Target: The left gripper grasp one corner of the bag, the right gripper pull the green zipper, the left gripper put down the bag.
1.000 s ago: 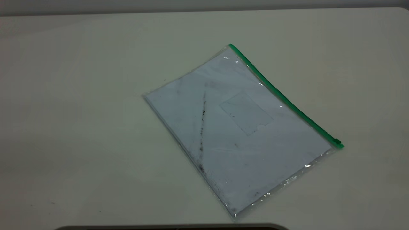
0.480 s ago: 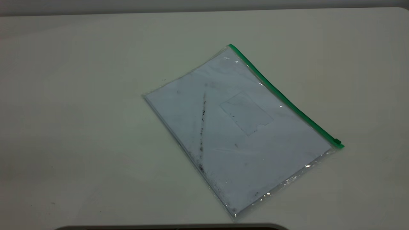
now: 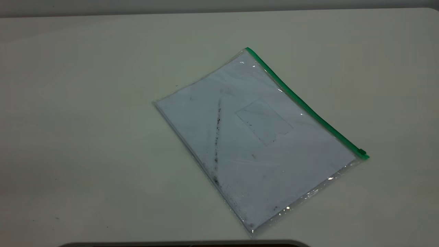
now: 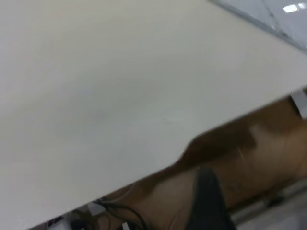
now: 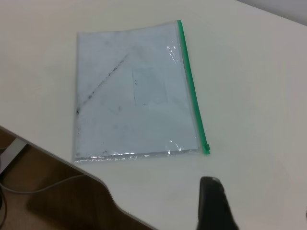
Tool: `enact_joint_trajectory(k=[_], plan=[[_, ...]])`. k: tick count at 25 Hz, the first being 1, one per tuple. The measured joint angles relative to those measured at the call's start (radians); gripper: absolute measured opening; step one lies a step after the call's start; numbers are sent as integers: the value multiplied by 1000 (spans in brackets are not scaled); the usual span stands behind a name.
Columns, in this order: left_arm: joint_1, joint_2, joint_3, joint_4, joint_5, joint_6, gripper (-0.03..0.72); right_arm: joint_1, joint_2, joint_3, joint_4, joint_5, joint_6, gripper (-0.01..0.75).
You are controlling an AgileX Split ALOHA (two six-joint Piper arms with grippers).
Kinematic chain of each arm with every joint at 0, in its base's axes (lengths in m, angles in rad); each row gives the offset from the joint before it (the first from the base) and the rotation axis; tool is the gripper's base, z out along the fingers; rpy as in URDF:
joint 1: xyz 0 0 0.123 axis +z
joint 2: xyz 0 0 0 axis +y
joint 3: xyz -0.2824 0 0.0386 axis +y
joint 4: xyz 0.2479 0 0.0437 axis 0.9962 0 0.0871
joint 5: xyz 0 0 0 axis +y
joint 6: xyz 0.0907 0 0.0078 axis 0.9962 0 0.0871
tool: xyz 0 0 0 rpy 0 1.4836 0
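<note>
The bag (image 3: 253, 144) lies flat on the table, set at a slant, with white paper, a dark diagonal smudge line and a small card pocket showing through. The green zipper (image 3: 305, 103) runs along its far right long edge, with the slider tab (image 3: 362, 151) at the near right end. No gripper shows in the exterior view. In the right wrist view the bag (image 5: 134, 96) and zipper (image 5: 192, 88) lie ahead of my right gripper (image 5: 261, 194), which is open, empty and apart from the bag. My left gripper (image 4: 254, 191) is open over the table edge, with a bag corner (image 4: 268, 12) far off.
The pale table (image 3: 85, 120) surrounds the bag. Its near edge (image 4: 158, 170) shows in the left wrist view, with brown floor and cables (image 4: 115, 211) below. A dark rim (image 3: 185, 244) runs along the bottom of the exterior view.
</note>
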Motion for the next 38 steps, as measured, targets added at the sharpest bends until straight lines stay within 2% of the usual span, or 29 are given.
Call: enact_joint_trajectory(k=[6,10,28,31,34,36,38], plan=[[312,-130,0,27,1,-10,588,0,0,0,0,0,0,450],[400,-199,0,27,2,-20,588,0,0,0,0,0,0,422],[407,-207,0,18,5,-23,588,-5,0,0,0,-1,0,293],[407,-207,0,18,5,-23,588,-73,0,0,0,-1,0,274],[407,-207,0,18,5,-23,588,-203,0,0,-1,-1,0,255],[407,-207,0,18,5,-23,588,-264,0,0,-12,-1,0,246],[407,-207,0,18,5,-23,588,-285,0,0,-21,-1,5,243]])
